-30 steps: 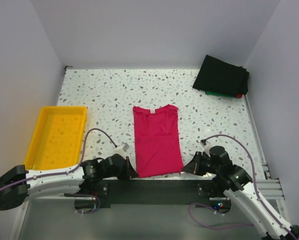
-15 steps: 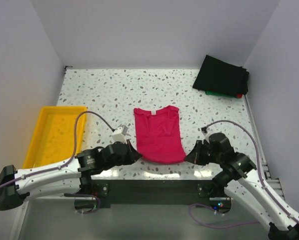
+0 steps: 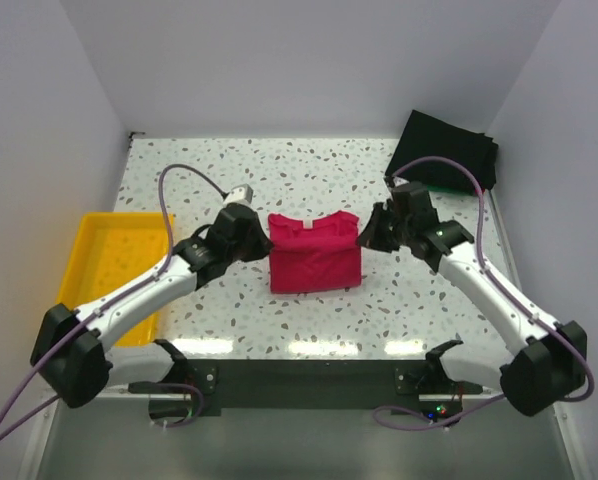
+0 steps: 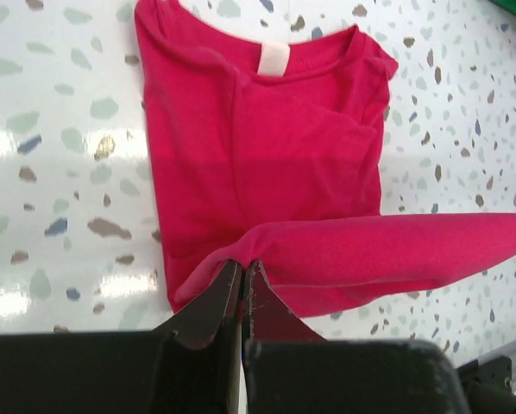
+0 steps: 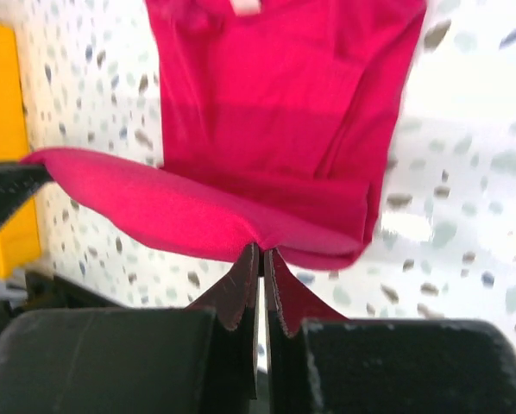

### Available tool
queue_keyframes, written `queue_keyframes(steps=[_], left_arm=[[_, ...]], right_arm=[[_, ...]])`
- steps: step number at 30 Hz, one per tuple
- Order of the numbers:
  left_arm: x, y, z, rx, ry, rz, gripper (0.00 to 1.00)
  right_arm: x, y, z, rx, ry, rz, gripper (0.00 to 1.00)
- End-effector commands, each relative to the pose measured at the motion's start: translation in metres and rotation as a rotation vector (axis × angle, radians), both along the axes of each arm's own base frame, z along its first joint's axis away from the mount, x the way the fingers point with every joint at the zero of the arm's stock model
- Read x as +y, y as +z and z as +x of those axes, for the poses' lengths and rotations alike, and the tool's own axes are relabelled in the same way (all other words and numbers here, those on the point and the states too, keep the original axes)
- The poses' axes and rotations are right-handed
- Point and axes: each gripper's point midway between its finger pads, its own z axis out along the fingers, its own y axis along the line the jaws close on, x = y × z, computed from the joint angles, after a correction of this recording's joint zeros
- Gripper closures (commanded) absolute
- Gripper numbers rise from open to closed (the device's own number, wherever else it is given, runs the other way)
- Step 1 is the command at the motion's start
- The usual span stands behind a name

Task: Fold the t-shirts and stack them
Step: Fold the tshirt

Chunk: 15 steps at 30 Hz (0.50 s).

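The crimson-pink t-shirt lies mid-table, its bottom hem lifted and carried over toward the collar. The white neck tag shows at the collar. My left gripper is shut on the hem's left corner. My right gripper is shut on the hem's right corner. The raised hem stretches between them above the shirt's body. A stack of folded t-shirts, black on top with green and red edges beneath, sits at the back right corner.
A yellow plastic tray stands at the left edge of the table. The walls close in on the left, back and right. Both arms reach diagonally inward over the speckled table.
Both grippers have carried the shirt's bottom hem from the near edge up toward the collar, folding the shirt roughly in half. Both arms are now stretched far forward.
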Motion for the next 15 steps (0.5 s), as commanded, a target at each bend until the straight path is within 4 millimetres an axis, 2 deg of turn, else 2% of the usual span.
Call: queue_keyframes(steps=[1,2,3,4,5,6,8,9,10,11,12,13,14,15], left_arm=[[-0.014,0.027,0.046,-0.079,-0.056,-0.038,1.0],[-0.016,0.029,0.055,-0.079,-0.053,-0.051,1.0],[-0.012,0.029,0.072,-0.072,-0.025,-0.048,1.0],[-0.012,0.028,0.08,-0.061,-0.014,-0.058,1.0],[-0.013,0.026,0.086,-0.042,-0.021,-0.072,1.0],[-0.009,0.023,0.103,-0.032,0.009,-0.071,1.0],[-0.008,0.017,0.116,-0.004,0.013,-0.084,1.0],[-0.003,0.009,0.133,0.014,0.037,-0.081,1.0],[-0.001,0.005,0.14,0.021,0.041,-0.082,1.0],[-0.001,0.0,0.147,0.03,0.041,-0.087,1.0],[0.004,-0.011,0.162,0.057,0.062,-0.082,1.0],[0.005,-0.017,0.167,0.078,0.068,-0.087,1.0],[0.006,-0.022,0.172,0.092,0.068,-0.094,1.0],[0.011,-0.033,0.181,0.11,0.086,-0.092,1.0]], right_arm=[[0.0,0.032,0.056,-0.136,-0.03,0.003,1.0],[-0.001,0.032,0.075,-0.129,-0.046,-0.003,1.0],[-0.001,0.032,0.084,-0.127,-0.051,-0.006,1.0],[-0.001,0.034,0.096,-0.133,-0.058,-0.003,1.0],[-0.004,0.03,0.107,-0.119,-0.063,0.004,1.0],[-0.001,0.028,0.125,-0.114,-0.067,0.005,1.0],[-0.003,0.018,0.146,-0.09,-0.082,0.002,1.0],[0.001,0.028,0.159,-0.108,-0.071,0.026,1.0],[0.001,0.006,0.172,-0.065,-0.083,0.018,1.0],[-0.002,0.002,0.183,-0.063,-0.1,0.018,1.0],[0.003,0.006,0.195,-0.074,-0.084,0.046,1.0],[0.006,-0.01,0.208,-0.054,-0.081,0.047,1.0],[0.007,-0.017,0.217,-0.045,-0.077,0.047,1.0],[0.011,-0.006,0.232,-0.078,-0.071,0.058,1.0]])
